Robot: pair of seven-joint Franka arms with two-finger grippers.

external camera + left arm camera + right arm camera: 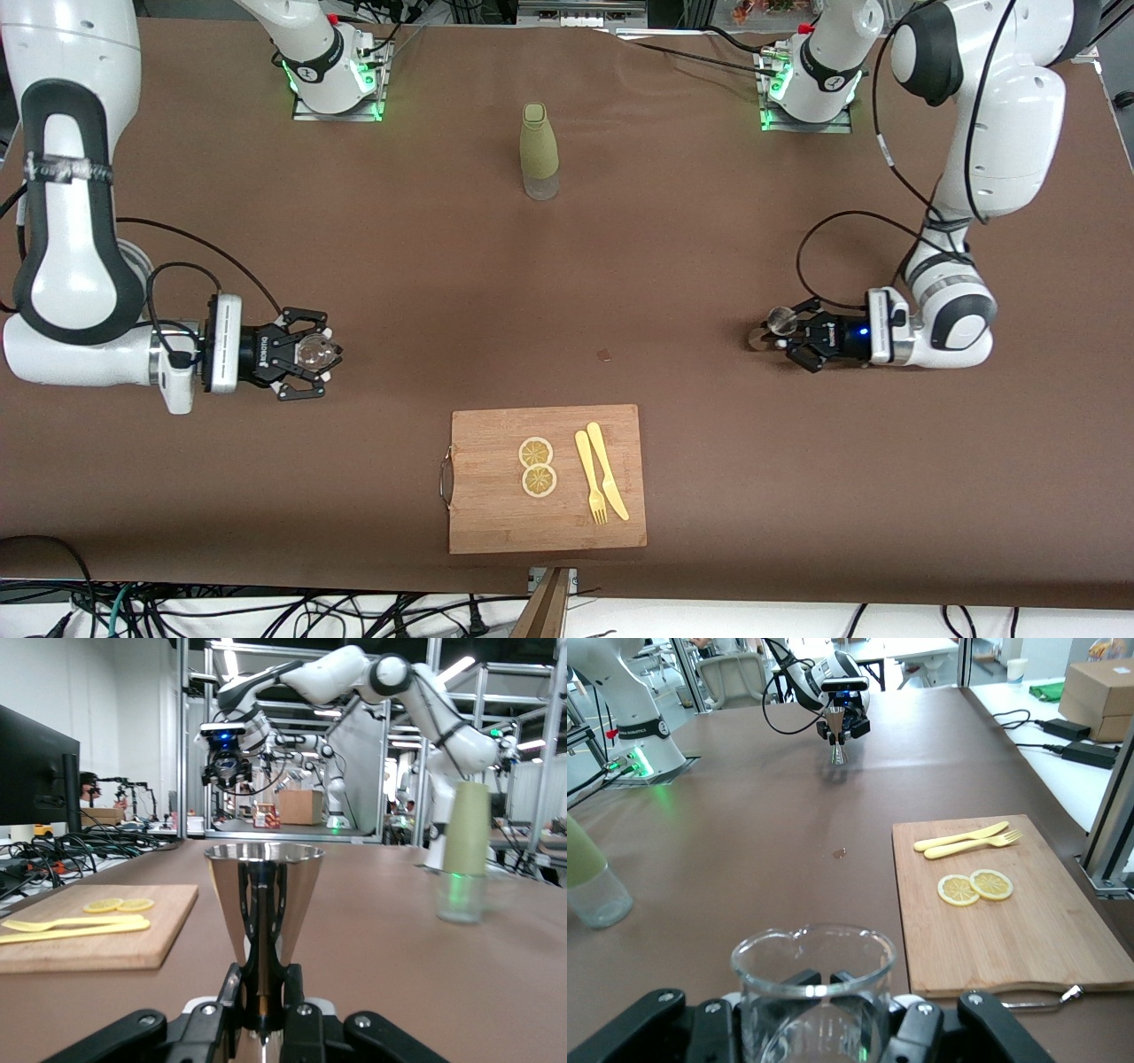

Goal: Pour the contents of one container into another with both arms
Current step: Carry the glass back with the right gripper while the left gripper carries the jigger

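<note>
My left gripper (787, 335) is shut on a steel cone-shaped measuring cup (778, 324) near the left arm's end of the table. In the left wrist view the cup (264, 895) stands upright between the black fingers (232, 992). My right gripper (310, 354) is shut on a clear glass beaker with a spout (316, 353) near the right arm's end. The right wrist view shows the beaker (813, 988) upright and looking empty, with the fingers partly hidden by its glass. That view also catches the left gripper (837, 726) with the cup (835, 746) low over the table.
A green-sleeved bottle (538, 151) stands mid-table between the two bases. A wooden cutting board (496, 523) lies close to the front camera, carrying two lemon slices (537, 466) and a yellow fork and knife (601, 483). A small spot (604, 355) marks the brown cloth.
</note>
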